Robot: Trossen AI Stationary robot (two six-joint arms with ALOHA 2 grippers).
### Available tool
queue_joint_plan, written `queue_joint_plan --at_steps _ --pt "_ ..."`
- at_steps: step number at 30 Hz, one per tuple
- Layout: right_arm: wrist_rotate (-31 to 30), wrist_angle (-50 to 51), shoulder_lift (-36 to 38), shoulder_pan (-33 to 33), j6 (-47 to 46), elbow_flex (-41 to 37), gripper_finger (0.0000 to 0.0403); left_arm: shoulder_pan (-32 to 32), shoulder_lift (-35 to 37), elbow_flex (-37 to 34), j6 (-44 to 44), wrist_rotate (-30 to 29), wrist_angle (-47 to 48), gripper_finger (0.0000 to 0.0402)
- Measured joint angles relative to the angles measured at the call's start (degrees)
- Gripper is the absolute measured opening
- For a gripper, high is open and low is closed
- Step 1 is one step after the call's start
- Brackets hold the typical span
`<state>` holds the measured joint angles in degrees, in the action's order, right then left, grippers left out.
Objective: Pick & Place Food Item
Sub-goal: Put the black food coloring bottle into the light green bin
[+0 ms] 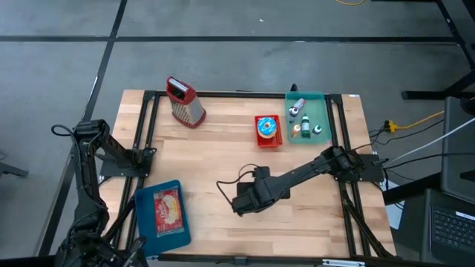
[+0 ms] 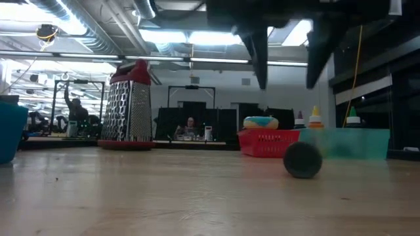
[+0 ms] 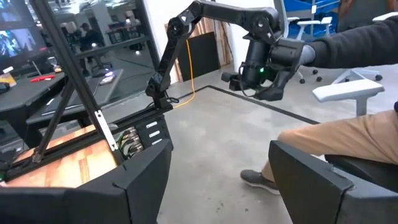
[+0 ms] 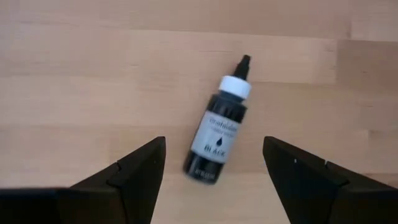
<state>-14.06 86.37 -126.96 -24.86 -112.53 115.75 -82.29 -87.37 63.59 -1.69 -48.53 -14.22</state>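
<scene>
From above: right hand (image 1: 243,202) over the middle of the wooden bench (image 1: 223,148), pointing down. Left hand (image 1: 89,248) off the bench's near-left corner. Blue tray (image 1: 161,212) with a food pack near the left front. Metal grater (image 1: 185,102) at the back. Red basket (image 1: 268,131) with a donut (image 1: 268,127), just beside a green bin (image 1: 309,119) with small bottles.

From bench height: right hand's 2 fingers (image 2: 258,52) hanging wide apart, holding nothing. Round bottom of a black bottle (image 2: 302,159) lying below them.

Left wrist: left hand wide open, empty, facing the room and a seated person's leg (image 3: 323,140).

Right wrist: black bottle (image 4: 219,127) lying flat on the bench between the 2 open fingers, not touched.
</scene>
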Motion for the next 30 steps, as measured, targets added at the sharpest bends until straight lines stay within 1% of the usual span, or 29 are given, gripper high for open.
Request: queue_joint_plan --at_steps 6,8,15,18,20,22,24,28,30 --pt "1.56 -2.98 0.0 -0.12 -1.35 -7.02 0.0274 0.69 -0.08 0.09 -0.13 0.97 0.01 0.0267" --pt "2.21 -5.66 0.0 0.11 -1.45 -9.6 0.0274 0.95 -0.11 0.13 -0.15 1.69 -0.03 0.0267" --pt "7.7 -18.12 0.0 1.29 -1.47 -20.54 0.0274 1.02 -0.14 0.22 -0.55 1.9 0.6 0.0267" --pt "7.78 -23.05 0.64 1.39 -2.55 -24.4 0.0272 1.02 -0.17 0.22 -0.13 1.83 1.19 0.0267" --pt "7.39 -24.7 0.83 1.43 -2.75 -25.61 0.0264 1.02 -0.17 0.22 -0.15 1.96 1.23 0.0267" --pt "5.95 -25.18 0.8 1.37 -3.17 -25.76 0.0246 1.04 -0.17 0.22 -0.15 1.97 1.29 0.0267" --pt "5.04 -25.65 1.0 1.37 -3.11 -25.83 0.0217 1.04 -0.17 0.22 -0.15 1.97 1.31 0.0267" --pt "2.81 -25.94 1.63 1.39 -2.96 -25.99 0.0132 1.06 -0.17 0.22 -0.57 1.91 1.64 0.0267" --pt "0.91 -25.14 1.66 1.45 -2.97 -26.04 0.0097 1.06 -0.17 0.22 -1.02 1.65 1.84 0.0267"
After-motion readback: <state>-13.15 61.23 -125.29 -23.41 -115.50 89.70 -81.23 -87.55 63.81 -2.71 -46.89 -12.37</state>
